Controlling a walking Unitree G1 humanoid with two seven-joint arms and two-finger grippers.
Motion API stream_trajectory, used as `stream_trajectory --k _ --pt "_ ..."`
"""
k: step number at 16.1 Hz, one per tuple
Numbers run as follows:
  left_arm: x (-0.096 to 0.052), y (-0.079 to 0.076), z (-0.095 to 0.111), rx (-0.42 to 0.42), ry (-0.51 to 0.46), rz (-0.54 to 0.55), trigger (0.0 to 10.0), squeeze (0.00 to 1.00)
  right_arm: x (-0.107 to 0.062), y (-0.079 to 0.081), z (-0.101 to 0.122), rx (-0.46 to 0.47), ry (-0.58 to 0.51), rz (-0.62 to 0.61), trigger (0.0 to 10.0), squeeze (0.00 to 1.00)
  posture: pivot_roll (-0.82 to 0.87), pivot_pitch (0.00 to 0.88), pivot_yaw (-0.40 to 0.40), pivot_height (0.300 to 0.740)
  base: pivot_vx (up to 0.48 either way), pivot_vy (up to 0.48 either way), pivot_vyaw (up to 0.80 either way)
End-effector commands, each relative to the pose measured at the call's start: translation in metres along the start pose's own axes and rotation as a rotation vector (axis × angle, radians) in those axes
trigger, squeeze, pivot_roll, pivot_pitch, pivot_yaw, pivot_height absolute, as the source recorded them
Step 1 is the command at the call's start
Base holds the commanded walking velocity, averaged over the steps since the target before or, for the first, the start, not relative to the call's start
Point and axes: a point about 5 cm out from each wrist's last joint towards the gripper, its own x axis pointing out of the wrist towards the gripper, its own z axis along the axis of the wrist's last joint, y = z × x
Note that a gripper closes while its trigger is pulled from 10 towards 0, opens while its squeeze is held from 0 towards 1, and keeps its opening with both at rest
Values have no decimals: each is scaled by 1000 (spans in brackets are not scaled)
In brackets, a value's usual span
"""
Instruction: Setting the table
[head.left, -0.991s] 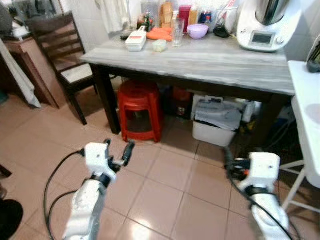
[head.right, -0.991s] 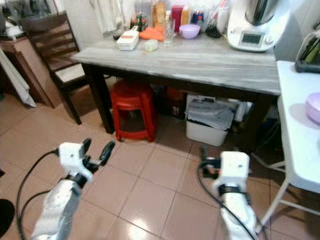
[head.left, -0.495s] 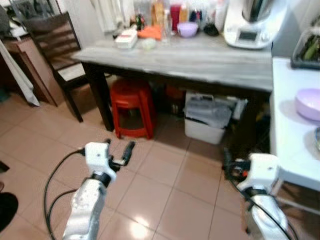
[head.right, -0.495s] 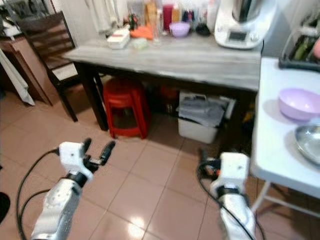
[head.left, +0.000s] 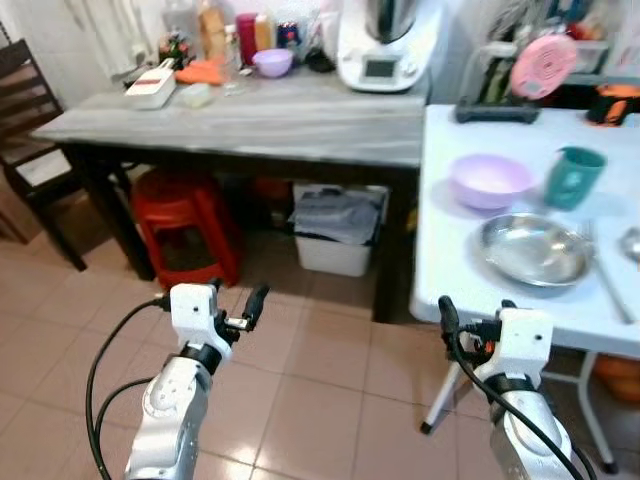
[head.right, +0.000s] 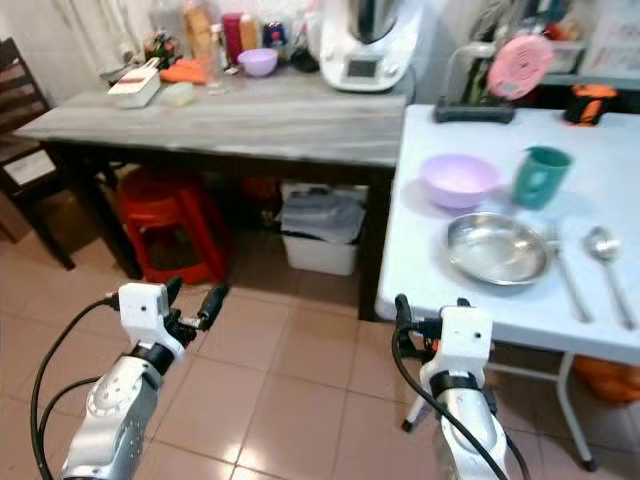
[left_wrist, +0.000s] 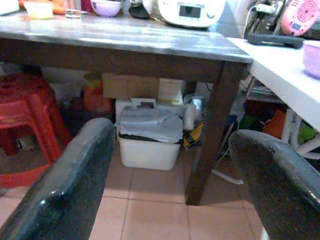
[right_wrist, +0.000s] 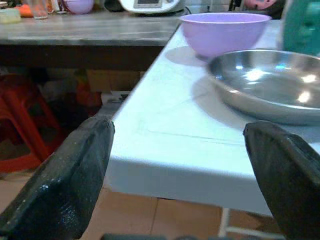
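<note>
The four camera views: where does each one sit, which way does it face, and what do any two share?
Left eye view: on the head, looking down at the white table, left gripper and right gripper.
Right eye view: same head, same scene.
Left wrist view: along open fingers toward the grey table and bin.
Right wrist view: along open fingers toward the steel dish.
Shared: the purple bowl, also in the eye views.

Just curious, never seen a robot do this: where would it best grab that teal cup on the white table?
Probably the teal cup by its body, jaws either side, coming from the table's front edge with the right gripper. It stands upright, and the steel plate lies just in front, so reaching in above that.
</note>
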Motion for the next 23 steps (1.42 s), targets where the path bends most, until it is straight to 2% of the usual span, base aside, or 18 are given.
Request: stream_trajectory --k 1,8,13,20,23 --pt "1 -1 1 1 1 -1 10000 0 1 -1 4 -3 -11 1 10000 0 -129 0 78 740 0 -322 0" --pt "3 -2 3 -6 -9 -5 10000 0 1 -4 14 -41 -68 -26 10000 0 -135 0 78 740 0 -326 0" --pt "2 -2 1 -6 0 -2 10000 0 1 -5 13 -40 -61 -29 10000 0 -133 0 76 740 0 -325 -480" --pt "1 -4 6 -56 -43 -50 10000 0 1 -1 17 -63 -84 2 10000 0 -137 0 75 740 0 0 0" --pt "0 -6 7 -71 -49 -64 10000 0 0 0 17 -65 -87 9 10000 0 -139 0 77 740 0 0 696"
